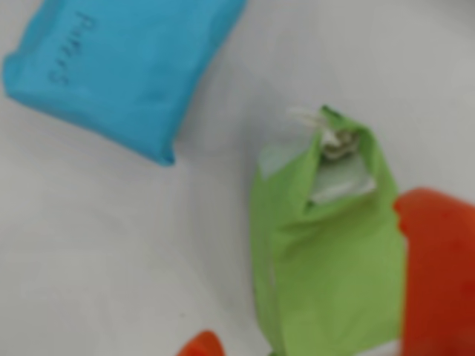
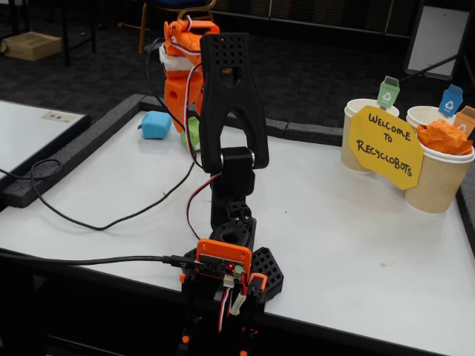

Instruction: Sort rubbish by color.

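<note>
Nearest to us in the fixed view stands the arm's base (image 2: 226,278), clamped at the front edge of the white table (image 2: 349,245), with a small orange circuit board and its wires on the near side. From it the black arm (image 2: 230,111) rises and reaches away toward the far left corner of the table, ending in the orange gripper (image 2: 182,111), which hangs just above the green wad (image 2: 192,133).

In the wrist view we look down on that spot. The green wad (image 1: 326,252) lies between the two orange fingers: one broad finger (image 1: 438,274) stands at its right edge, seemingly touching it, and only the tip of the other shows at the bottom edge, just left of the wad. The fingers stand apart around the paper and we cannot tell whether they press on it. White scraps poke from the top of the green wad.

The light blue wad (image 1: 122,67), with some handwriting on it, lies on the table up and to the left of the green one, apart from it. In the fixed view it (image 2: 155,124) sits just left of the gripper.

Far off at the right side of the table stand three tan paper cups (image 2: 438,182) behind a yellow sign (image 2: 386,144). The orange wad (image 2: 443,138) rests in the nearest cup.
</note>
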{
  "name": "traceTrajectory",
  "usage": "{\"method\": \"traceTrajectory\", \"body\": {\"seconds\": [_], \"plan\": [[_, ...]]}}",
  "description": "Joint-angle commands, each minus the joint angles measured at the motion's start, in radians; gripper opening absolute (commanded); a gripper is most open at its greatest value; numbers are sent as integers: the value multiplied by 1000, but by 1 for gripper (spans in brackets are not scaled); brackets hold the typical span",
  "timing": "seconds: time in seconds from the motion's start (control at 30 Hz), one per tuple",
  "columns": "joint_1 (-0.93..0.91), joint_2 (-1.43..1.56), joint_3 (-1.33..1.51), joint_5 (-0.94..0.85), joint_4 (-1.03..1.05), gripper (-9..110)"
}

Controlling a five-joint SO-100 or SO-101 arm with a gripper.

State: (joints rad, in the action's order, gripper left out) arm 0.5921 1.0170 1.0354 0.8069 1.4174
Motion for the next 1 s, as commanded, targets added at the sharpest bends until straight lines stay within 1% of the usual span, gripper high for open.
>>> {"method": "traceTrajectory", "body": {"seconds": [0.0,0.33,0.5,0.77,0.9,0.97], "plan": [[-3,28,-124,20,-17,23],[-51,-25,-132,8,-69,22],[-46,-41,-129,6,-74,20],[-15,-44,-72,6,-107,9],[-6,-46,-51,6,-123,1],[-5,-46,-40,6,-129,0]]}}
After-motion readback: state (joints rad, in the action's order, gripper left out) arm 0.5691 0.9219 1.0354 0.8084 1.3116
